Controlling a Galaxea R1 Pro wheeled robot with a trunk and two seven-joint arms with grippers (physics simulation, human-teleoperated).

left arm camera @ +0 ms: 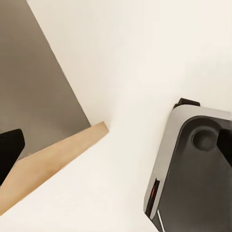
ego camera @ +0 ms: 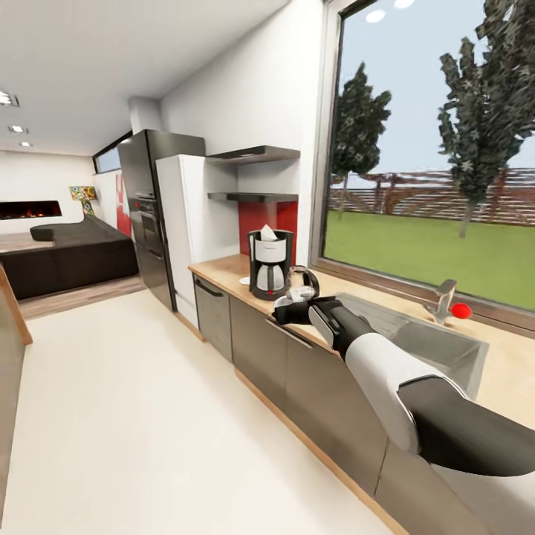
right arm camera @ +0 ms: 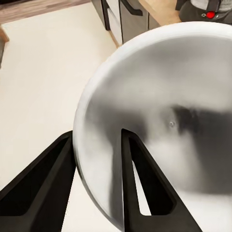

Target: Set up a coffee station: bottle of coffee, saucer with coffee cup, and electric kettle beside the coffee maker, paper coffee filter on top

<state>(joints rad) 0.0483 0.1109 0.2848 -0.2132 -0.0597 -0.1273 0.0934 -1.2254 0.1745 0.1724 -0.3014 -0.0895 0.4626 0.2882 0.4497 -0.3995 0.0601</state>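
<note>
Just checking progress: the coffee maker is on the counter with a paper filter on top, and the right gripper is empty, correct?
Not quite: the right gripper holds the coffee cup by its rim, as the right wrist view shows. The coffee maker does stand on the counter with the filter on top.

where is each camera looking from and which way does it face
Head view: from the robot's head, facing along the kitchen countertop toward the coffee maker; the right arm reaches out with the coffee cup.
Left wrist view: looks down at pale floor and the robot's own base.
Right wrist view: looks along the right gripper, shut on the coffee cup, toward the counter.
Shared: head and right wrist views both show the coffee cup and grey cabinets.
</note>
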